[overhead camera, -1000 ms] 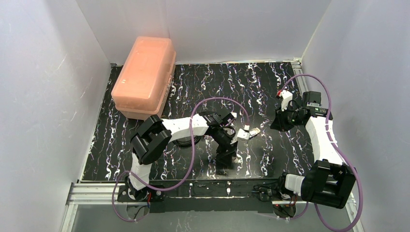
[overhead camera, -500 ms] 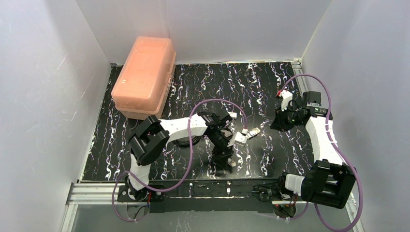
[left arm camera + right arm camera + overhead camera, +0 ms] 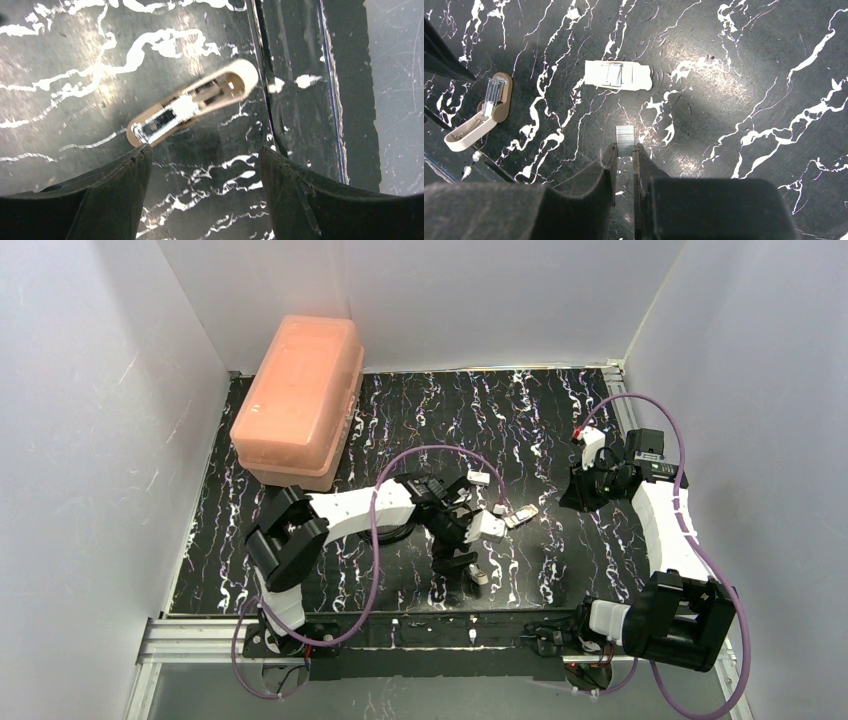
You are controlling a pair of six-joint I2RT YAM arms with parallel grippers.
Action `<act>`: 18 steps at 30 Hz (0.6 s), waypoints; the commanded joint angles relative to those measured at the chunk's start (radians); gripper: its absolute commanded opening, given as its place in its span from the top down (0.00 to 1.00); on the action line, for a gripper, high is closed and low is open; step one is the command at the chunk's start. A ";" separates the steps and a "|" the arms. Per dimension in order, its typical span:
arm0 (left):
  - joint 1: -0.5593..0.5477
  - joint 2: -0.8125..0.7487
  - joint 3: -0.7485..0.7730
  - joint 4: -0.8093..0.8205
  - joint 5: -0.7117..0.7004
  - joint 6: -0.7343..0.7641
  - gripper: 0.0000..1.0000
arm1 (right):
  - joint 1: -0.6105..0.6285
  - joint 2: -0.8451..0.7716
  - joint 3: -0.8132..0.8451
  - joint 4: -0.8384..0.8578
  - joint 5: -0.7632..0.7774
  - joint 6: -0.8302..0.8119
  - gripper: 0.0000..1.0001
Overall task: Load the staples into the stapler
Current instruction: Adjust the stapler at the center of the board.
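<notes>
The stapler (image 3: 192,102) is a small pale plastic oblong with a silver channel. It lies hinged open on the black marbled table, just beyond my open, empty left gripper (image 3: 202,157). It also shows in the right wrist view (image 3: 476,117) and in the top view (image 3: 480,577). My left gripper (image 3: 460,568) hangs over it near the front edge. My right gripper (image 3: 625,148) is shut on the staples (image 3: 625,135), a short silvery strip sticking out past the fingertips. In the top view the right gripper (image 3: 574,500) is at the right. The tan cardboard sleeve (image 3: 618,75) lies ahead of it.
A large salmon-pink lidded box (image 3: 300,400) stands at the back left. The cardboard sleeve (image 3: 522,514) lies mid-table between the two arms. The table's front edge and metal rail (image 3: 295,80) run close beside the stapler. White walls enclose the table.
My left arm has swung its elbow leftward and drawn the gripper a little to the left. The right arm and its staples have not moved.
</notes>
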 commanded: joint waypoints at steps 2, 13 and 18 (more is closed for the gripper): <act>0.004 -0.075 -0.089 0.015 -0.047 0.009 0.25 | -0.005 -0.016 -0.013 0.011 0.002 -0.008 0.96; 0.004 0.047 -0.052 0.075 -0.015 -0.048 0.26 | -0.005 -0.013 -0.014 0.011 0.007 -0.012 0.96; 0.003 0.093 -0.005 0.079 -0.011 -0.056 0.26 | -0.005 -0.010 -0.017 0.011 0.009 -0.019 0.96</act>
